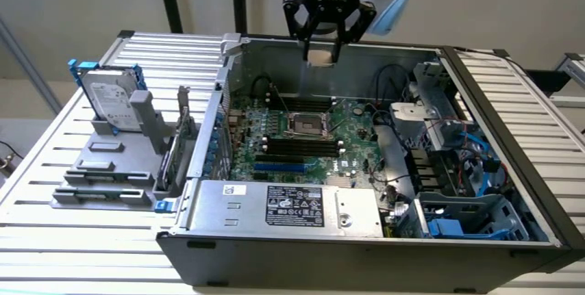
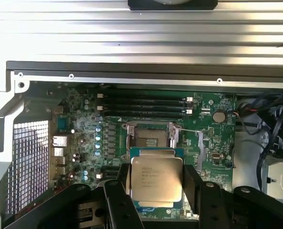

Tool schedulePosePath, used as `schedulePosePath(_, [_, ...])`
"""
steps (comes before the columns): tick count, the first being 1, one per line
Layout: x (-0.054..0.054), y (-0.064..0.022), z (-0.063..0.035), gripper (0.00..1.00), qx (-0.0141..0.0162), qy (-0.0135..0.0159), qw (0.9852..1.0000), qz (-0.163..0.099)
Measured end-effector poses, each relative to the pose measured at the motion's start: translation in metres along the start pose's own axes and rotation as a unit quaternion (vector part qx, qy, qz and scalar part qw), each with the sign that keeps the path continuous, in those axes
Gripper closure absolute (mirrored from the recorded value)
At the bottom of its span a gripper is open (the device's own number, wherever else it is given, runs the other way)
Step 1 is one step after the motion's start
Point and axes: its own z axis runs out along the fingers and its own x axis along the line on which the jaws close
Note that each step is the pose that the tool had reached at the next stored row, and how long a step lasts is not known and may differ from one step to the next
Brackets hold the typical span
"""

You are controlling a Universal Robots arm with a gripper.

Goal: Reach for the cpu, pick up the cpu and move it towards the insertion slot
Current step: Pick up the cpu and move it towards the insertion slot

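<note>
My gripper [image 1: 322,53] hangs above the open computer case, over its rear wall, shut on the cpu [image 1: 320,57], a small silvery square chip held flat between the black fingers [image 1: 306,31]. In the wrist view the cpu [image 2: 156,177] sits between the two dark fingers [image 2: 195,188], its printed metal top facing the camera. The insertion slot [image 1: 309,125] is a square socket with a shiny frame and dark centre on the green motherboard, below the gripper and nearer the camera. In the wrist view the insertion slot [image 2: 150,136] lies just beyond the held chip's edge.
A silver hard drive [image 1: 114,100] with blue rails stands in a grey holder [image 1: 101,185] at the exterior view's left. Black memory slots [image 1: 297,146], a blue card slot [image 1: 279,168] and the power supply [image 1: 283,206] lie near the socket. Cables [image 1: 457,144] crowd the case's right side.
</note>
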Motion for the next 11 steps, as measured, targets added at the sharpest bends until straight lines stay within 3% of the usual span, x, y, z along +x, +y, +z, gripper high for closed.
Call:
schedulePosePath(3, [-0.0019,0.0010,0.0041,0.46,0.0017,-0.0001,1.0000,0.000])
schedulePosePath(11, [-0.0025,0.0012,0.0049,0.46,0.0020,-0.0001,1.0000,0.000])
